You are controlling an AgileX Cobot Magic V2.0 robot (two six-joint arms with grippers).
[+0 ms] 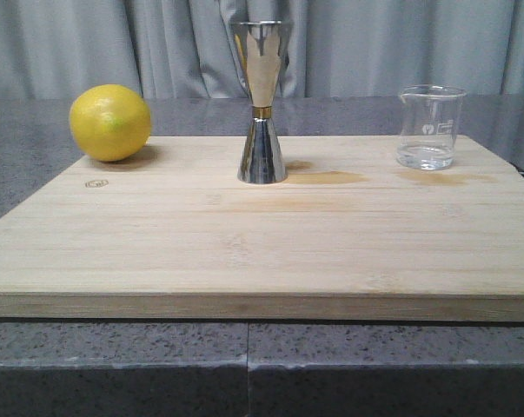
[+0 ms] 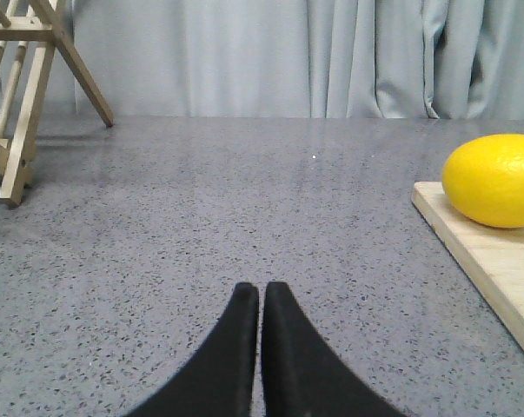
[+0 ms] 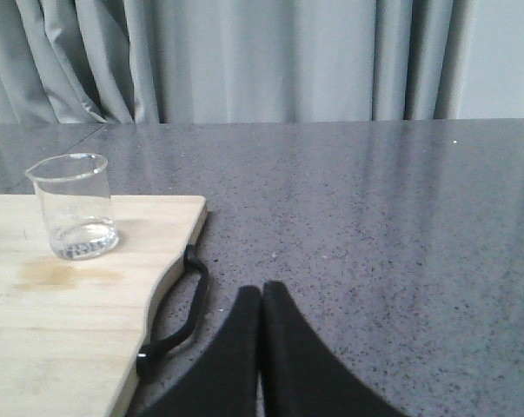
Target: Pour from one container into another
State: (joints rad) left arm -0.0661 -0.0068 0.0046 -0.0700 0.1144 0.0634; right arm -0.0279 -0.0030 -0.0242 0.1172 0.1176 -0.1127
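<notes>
Three things stood on your board point(image 1: 262, 252): a lemon point(image 1: 110, 122) at its far left corner, the jigger point(image 1: 262, 104) upright mid-board, and the beaker point(image 1: 429, 127) upright toward the far right, well apart, with nothing between them. The beaker held a little clear liquid; the jigger's inside was hidden. Your left gripper point(image 2: 260, 300) and right gripper point(image 3: 262, 300) hung off the board, fingers pressed together, empty.

The right hand point(image 3: 261, 300) hangs low over the speckled grey surface point(image 3: 374, 226), its black fingers point(image 3: 235, 347) pressed together. Beside it lies a wooden board point(image 3: 79, 321) with a black handle point(image 3: 179, 308); the glass beaker point(image 3: 73, 206) stands upright near the board's far corner, next to a faint stain point(image 3: 57, 276).
</notes>
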